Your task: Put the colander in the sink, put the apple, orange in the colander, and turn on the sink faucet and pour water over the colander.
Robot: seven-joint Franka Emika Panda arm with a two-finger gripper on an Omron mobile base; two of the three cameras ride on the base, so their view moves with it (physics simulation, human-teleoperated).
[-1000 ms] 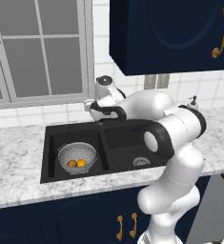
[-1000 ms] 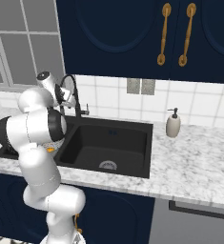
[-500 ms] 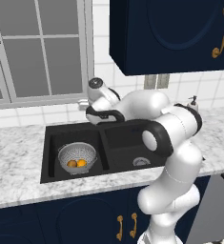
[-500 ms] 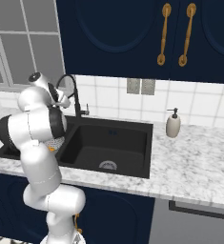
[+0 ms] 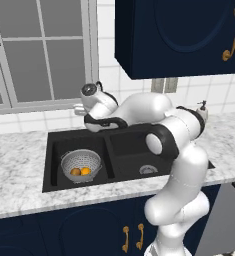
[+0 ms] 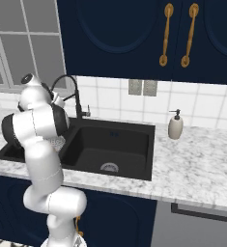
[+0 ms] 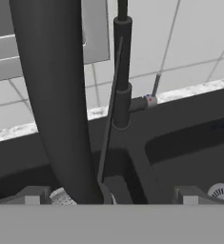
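Two fruits, apple (image 5: 76,172) + orange (image 5: 86,171), sit in colander (image 5: 81,164) in left basin of sink (image 5: 55,150), no water seen; gripper (image 7: 108,199) wide open w/ faucet (image 7: 122,71) spout btwn tips, so risk = knocking spout off colander or missing lever (image 7: 156,86).

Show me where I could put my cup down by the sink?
Bare marble lies between the sink and the soap bottle, and right of the bottle. The right basin holds just its drain. It's crowded on the left: the colander with apple and orange, and the gripper at the faucet.
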